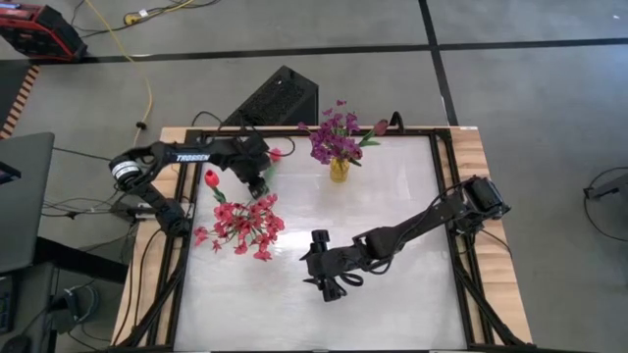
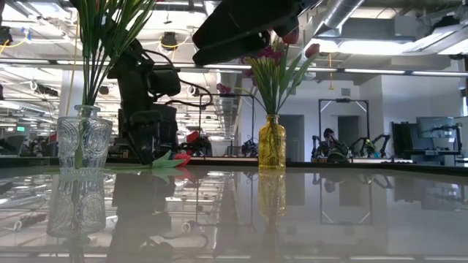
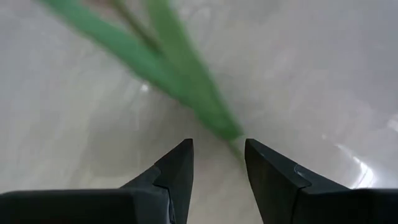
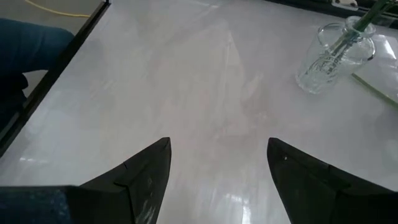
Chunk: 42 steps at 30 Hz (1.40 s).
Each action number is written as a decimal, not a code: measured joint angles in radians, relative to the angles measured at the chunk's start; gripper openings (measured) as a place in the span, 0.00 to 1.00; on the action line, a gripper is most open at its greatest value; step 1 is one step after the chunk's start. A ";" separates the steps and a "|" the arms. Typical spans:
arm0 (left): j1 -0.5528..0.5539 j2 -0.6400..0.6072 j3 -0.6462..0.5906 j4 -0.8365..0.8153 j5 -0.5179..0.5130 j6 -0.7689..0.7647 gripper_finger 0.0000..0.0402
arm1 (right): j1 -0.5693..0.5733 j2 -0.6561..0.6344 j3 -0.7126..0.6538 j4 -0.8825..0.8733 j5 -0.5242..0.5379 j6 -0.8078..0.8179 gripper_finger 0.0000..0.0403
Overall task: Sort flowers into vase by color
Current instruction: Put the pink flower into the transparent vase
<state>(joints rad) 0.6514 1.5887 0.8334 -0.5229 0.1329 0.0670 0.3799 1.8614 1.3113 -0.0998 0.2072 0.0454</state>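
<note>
A white glossy bench (image 1: pixel 392 216) is seen from above. At eleven o'clock the left gripper (image 1: pixel 259 183) is lowered over a red tulip on a green stem (image 1: pixel 211 180); its fingers (image 3: pixel 177 165) are parted around the stem, not clamped. Pink-red flower clusters (image 1: pixel 243 225) lie at nine o'clock, purple flowers in a yellow glass vase (image 1: pixel 339 169) at twelve. The right gripper (image 1: pixel 324 277), fingers wide open, hangs near the centre.
</note>
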 joint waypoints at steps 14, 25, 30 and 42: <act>-0.041 -0.006 -0.091 0.092 0.003 -0.064 0.28 | 0.010 0.000 0.000 -0.013 0.000 0.019 0.72; -0.034 -0.083 -0.095 0.114 -0.069 0.021 0.00 | 0.028 0.000 0.000 -0.013 0.000 0.054 0.72; 0.013 -0.272 -0.090 0.176 -0.021 0.041 0.00 | 0.029 0.000 0.000 -0.013 0.000 0.062 0.72; 0.216 -0.814 -0.121 0.389 0.389 -0.148 0.00 | -0.003 0.000 0.000 0.018 0.001 0.061 0.72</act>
<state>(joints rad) 0.8675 0.7744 0.7122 -0.1339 0.5221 -0.0806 0.3771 1.8618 1.3113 -0.0815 0.2077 0.1065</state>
